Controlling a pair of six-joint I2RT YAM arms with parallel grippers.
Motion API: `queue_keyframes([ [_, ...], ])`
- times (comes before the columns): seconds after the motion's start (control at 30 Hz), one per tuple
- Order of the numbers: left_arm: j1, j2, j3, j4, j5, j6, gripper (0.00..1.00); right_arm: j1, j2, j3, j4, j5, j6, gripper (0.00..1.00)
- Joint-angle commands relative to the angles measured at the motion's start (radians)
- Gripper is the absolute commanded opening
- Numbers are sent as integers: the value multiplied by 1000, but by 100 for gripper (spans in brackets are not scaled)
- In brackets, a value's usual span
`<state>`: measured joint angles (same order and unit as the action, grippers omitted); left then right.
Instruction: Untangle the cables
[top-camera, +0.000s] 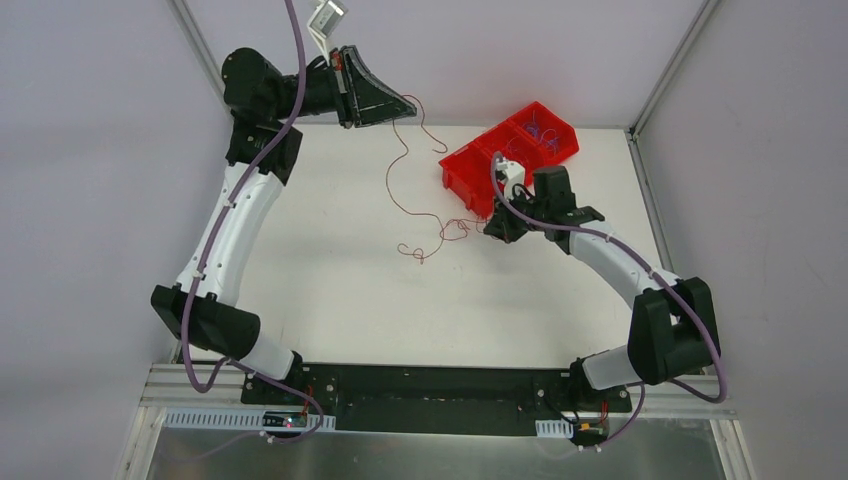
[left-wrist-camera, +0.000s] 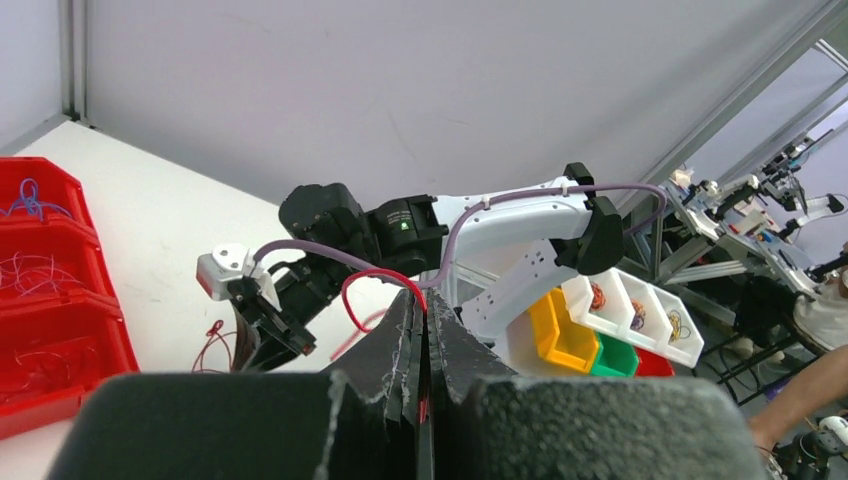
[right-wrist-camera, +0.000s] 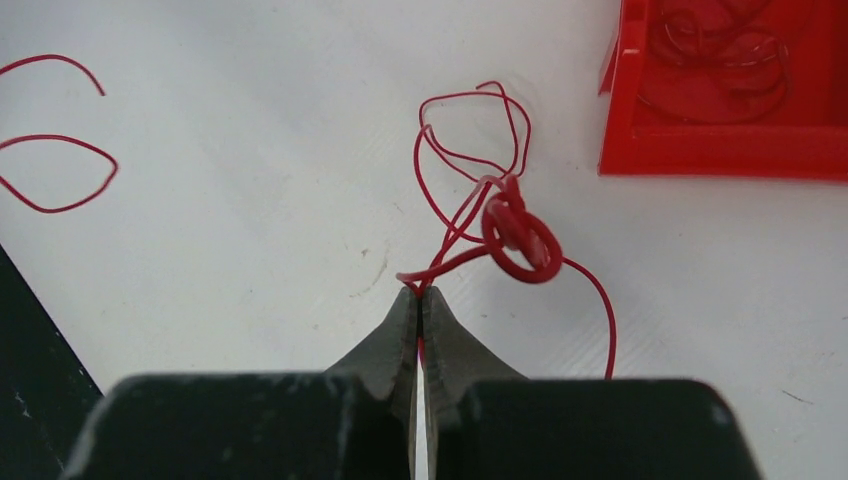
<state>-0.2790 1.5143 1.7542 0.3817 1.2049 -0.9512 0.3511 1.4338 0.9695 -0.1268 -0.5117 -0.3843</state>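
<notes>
White tabletop (top-camera: 330, 300): red cable (left-wrist-camera: 378, 272) runs from left gripper (top-camera: 412, 104), clamped on it above the far edge, down to a knot (right-wrist-camera: 520, 240) that right gripper (right-wrist-camera: 418, 293) pinches beside red bin (top-camera: 462, 172) near far-right corner.

Two robot arms, left arm (top-camera: 235, 215) and right arm (top-camera: 615, 262); two grippers, left gripper (left-wrist-camera: 425, 300) and right gripper (right-wrist-camera: 419, 292); one red tray (top-camera: 460, 175), three compartments showing at left in the left-wrist view; red cables (right-wrist-camera: 503, 222) in a loose tangle, strands too tangled to count; one blue bundle (left-wrist-camera: 30, 198) upper left.
</notes>
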Motion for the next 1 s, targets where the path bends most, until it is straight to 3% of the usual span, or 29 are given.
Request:
queue_keyframes([
  [0.0,11,-22,20,-80,6,69,0,-17,10,61,-190,-35,-105,5],
  [0.17,11,-51,-146,-179,8,185,0,-16,-42,99,-344,-81,-139,59],
  [0.27,11,-67,-247,-246,-31,269,0,2,-79,124,-382,-96,-126,71],
  [0.43,-2,-44,-305,-253,-82,317,0,60,-88,182,-370,-127,-30,76],
  [0.63,-8,5,-290,-260,-112,309,0,165,-32,146,-79,-135,118,78],
  [0.83,5,64,-337,-443,-149,425,0,199,124,229,-40,-102,53,73],
  [0.97,12,78,-442,-561,-170,546,0,195,109,198,-86,-73,-34,72],
])
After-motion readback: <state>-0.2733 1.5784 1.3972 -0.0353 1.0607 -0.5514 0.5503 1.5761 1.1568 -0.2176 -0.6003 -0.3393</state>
